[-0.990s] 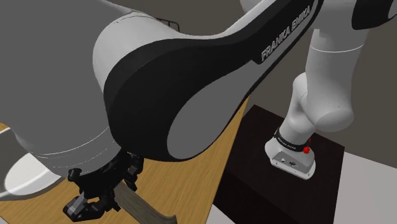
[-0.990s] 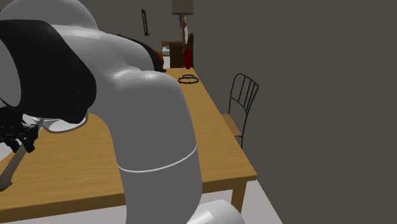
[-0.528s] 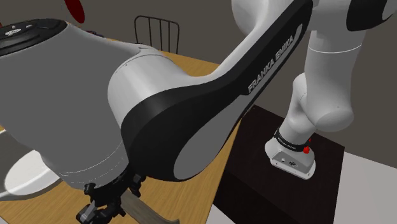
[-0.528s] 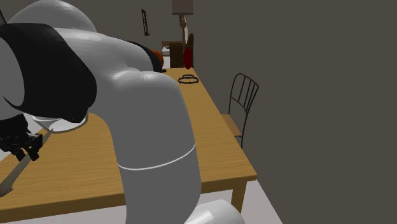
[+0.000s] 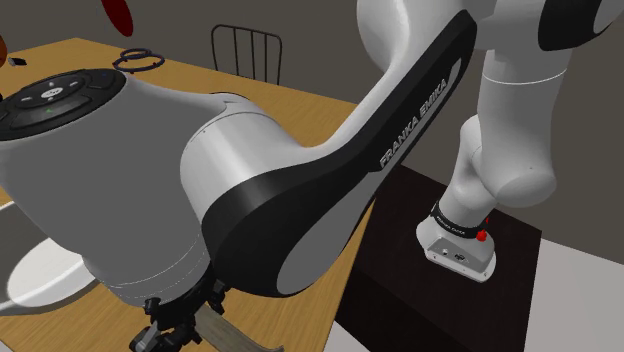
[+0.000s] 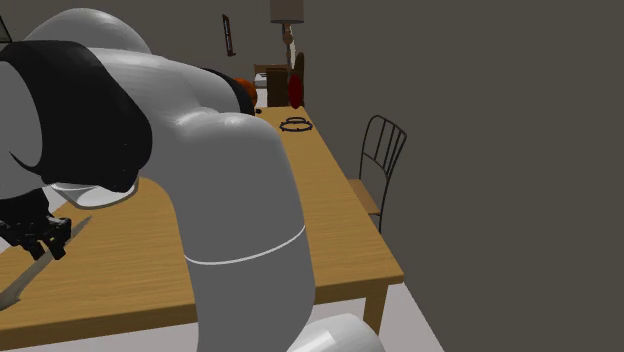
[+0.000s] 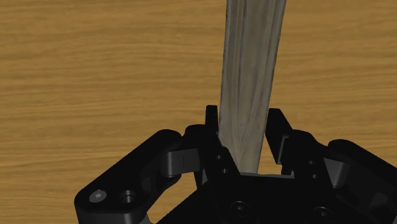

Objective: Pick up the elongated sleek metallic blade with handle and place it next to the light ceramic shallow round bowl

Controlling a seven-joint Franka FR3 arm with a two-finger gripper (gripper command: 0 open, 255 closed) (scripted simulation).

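The gripper (image 7: 243, 122) is clenching the knife (image 7: 252, 70). Its two black fingers (image 7: 212, 124) are pressing on either side of the grey-brown, grained shaft, which is running straight out past the fingertips over the wooden table (image 7: 95, 76).

Set against a second ago, the arm (image 5: 300, 200) is sitting lower in the shoulder view. Its big grey joint has sunk, so the chair (image 5: 245, 50) and the dark ring (image 5: 138, 60), toward 11 o'clock of that picture, are now showing beyond it. The gripper has dropped there to the bottom edge at about 7 o'clock, and the knife is poking out from it toward 4 o'clock. The white bowl (image 5: 40, 275) is lying where it was, at about 10 o'clock of the gripper, near it but apart. The black stand (image 5: 400, 300) is keeping its place at 4 o'clock.

In the second exterior view the gripper has slid down from 9 o'clock of the picture toward 8 o'clock, carrying the knife with it. The knife is slanting from 1 o'clock to 7 o'clock, low over the tabletop. Whether it is touching the wood I cannot tell.
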